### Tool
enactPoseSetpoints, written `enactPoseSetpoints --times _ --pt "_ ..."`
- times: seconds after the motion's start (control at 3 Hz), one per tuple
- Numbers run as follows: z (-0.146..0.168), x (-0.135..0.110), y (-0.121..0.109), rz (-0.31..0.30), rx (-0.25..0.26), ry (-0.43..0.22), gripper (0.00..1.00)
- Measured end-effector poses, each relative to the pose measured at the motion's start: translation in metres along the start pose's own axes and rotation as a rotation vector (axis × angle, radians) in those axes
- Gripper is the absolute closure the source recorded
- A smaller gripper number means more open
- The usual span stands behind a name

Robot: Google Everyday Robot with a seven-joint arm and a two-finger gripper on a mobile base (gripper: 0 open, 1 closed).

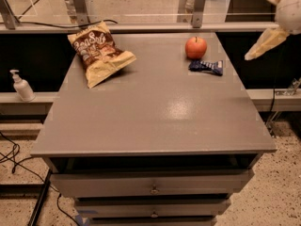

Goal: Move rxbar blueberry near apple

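The rxbar blueberry, a small dark navy bar with crimped ends, lies flat on the grey table top near the far right corner. The red-orange apple stands just behind it and a little to the left, a short gap away. My gripper is at the top right of the view, off the table's right edge and raised above it, well clear of the bar. Its two pale fingers are spread apart and hold nothing; the upper finger is cut off by the frame's top edge.
A tan and brown chip bag lies at the far left of the grey table. A white pump bottle stands on a ledge to the left. Drawers sit under the table's front edge. Railing posts run behind.
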State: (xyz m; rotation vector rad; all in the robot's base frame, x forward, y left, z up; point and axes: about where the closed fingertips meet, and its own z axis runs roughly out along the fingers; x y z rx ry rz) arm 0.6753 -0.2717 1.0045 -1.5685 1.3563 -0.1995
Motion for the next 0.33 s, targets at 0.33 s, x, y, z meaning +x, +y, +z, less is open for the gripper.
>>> enactPoseSetpoints --times 0.33 --pt "-0.0230 -0.0242 -0.0081 -0.016 0.047 0.023 0.00"
